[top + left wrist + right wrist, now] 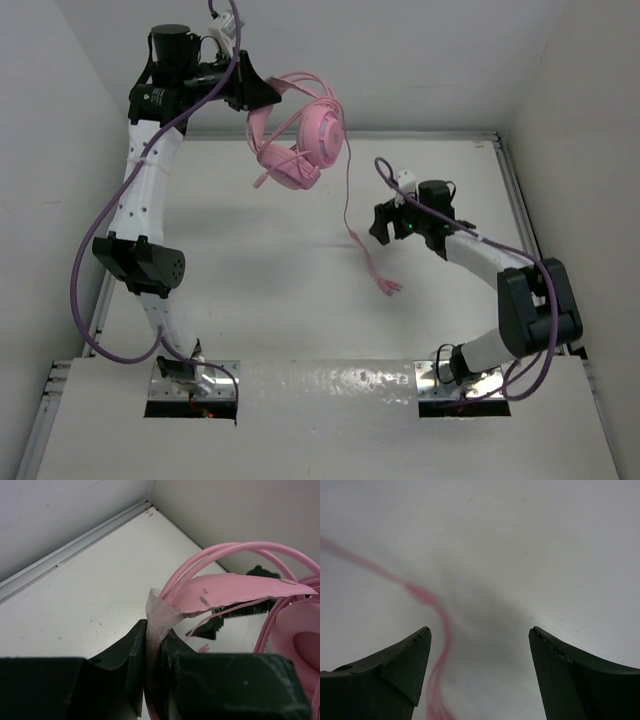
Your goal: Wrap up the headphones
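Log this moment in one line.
left claw: shut on headphones, aloft | right claw: open near cord | cord: dangling, partly wrapped

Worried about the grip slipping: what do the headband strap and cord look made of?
Headband strap: thin matte pink sheet, likely soft plastic or faux leather; it bends and shows scuffs. Cord: thin pink cable, probably with a rubbery plastic jacket; it hangs slack in loose bends.

Pink over-ear headphones (300, 140) suspended in air, headband (235, 587) uppermost, earcups (322, 135) hanging tilted; thin cord (349, 200) dangles down, tail end on table (250, 300).
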